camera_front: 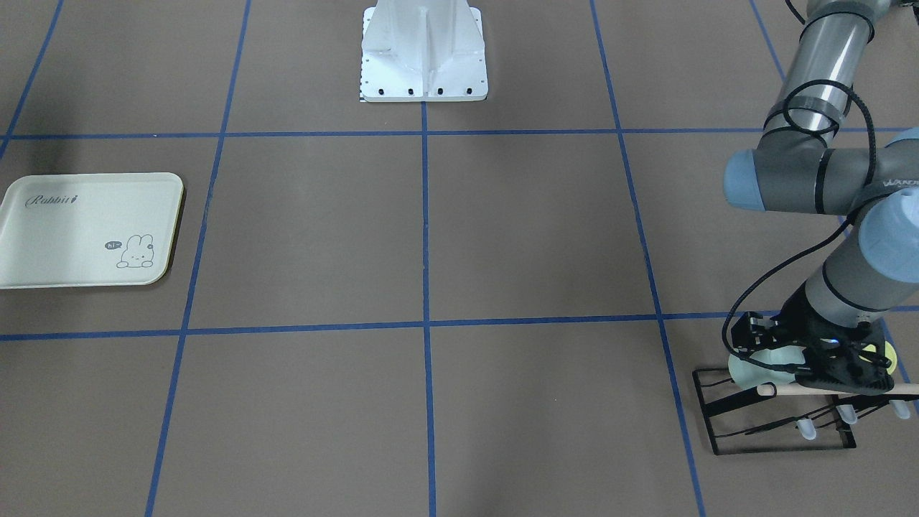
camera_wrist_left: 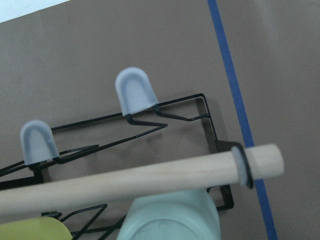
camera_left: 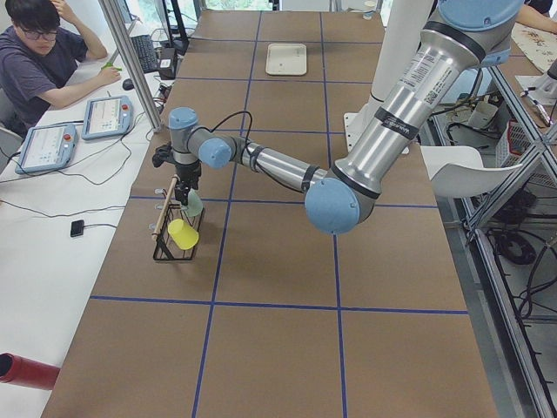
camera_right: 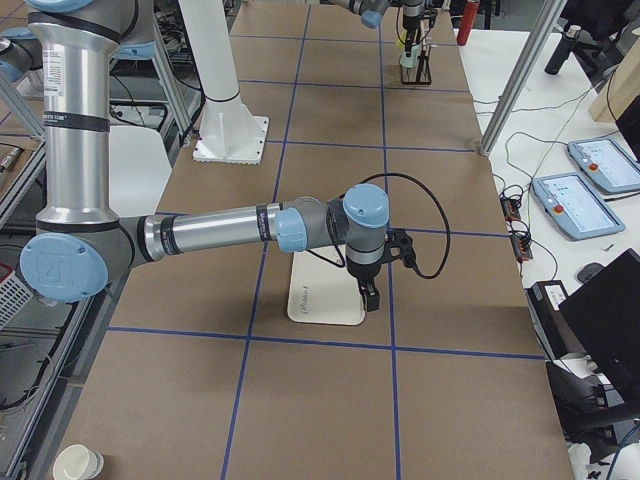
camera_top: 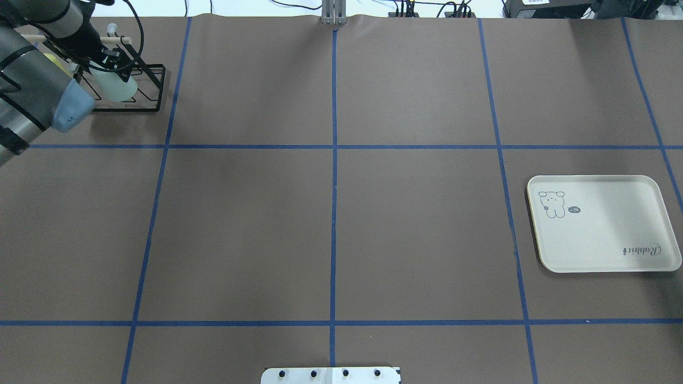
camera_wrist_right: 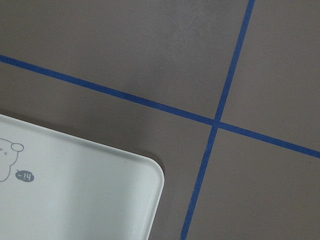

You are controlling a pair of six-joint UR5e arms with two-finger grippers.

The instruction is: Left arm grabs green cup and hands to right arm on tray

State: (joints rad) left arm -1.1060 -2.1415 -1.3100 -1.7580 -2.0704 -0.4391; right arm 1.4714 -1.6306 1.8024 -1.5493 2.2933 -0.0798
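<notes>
The brown table (camera_top: 240, 224) spanned the scene; the left arm (camera_front: 804, 179) reached to its far left corner, while the right arm (camera_right: 220, 230) hung at the opposite end above the tray (camera_top: 603, 240), which lay flat and bare; a black wire rack (camera_top: 128, 110) with a wooden dowel (camera_wrist_left: 140, 182) stood under the left arm; the green cup (camera_wrist_left: 170, 220) sat tilted on that rack, just beneath the dowel, apparently base up toward the wrist, beside a yellow-green cup (camera_wrist_left: 30, 232); the left gripper (camera_front: 793, 357) was right over it, far nearer than the right gripper (camera_right: 371, 297); whether the left fingers were spread or pinching the cup I cannot tell, nor the right ones; judged so, the lift must clear the dowel.
</notes>
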